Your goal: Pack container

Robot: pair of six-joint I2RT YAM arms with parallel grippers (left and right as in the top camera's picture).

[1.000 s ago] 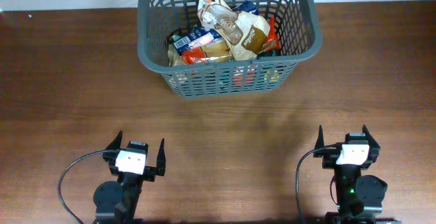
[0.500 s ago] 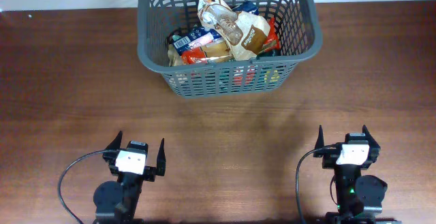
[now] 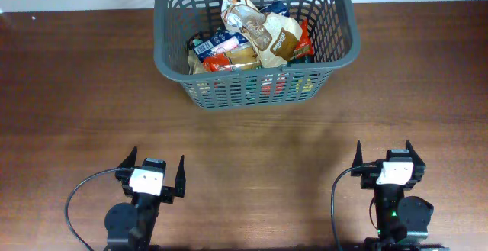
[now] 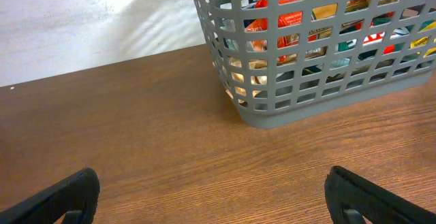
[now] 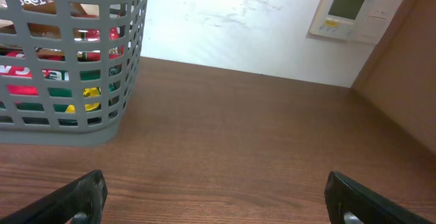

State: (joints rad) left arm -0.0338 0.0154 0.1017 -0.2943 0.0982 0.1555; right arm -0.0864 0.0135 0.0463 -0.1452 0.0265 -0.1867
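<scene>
Standing at the far middle of the table [image 3: 76, 91], the container [image 3: 252, 92] holds a heap of packets [image 3: 229, 53]; the left pincer [image 3: 156, 163] and right pincer [image 3: 383, 150] sit wide and empty at the near edge, well apart from it. A crinkled bag [image 3: 245, 13] lies on the heap inside the rim, so a nudge to the container would not likely tip it out. Only the overhead view shows how that bag lies; the wrist views show low packets through the lattice, the right one also a wall panel [image 5: 347, 9].
</scene>
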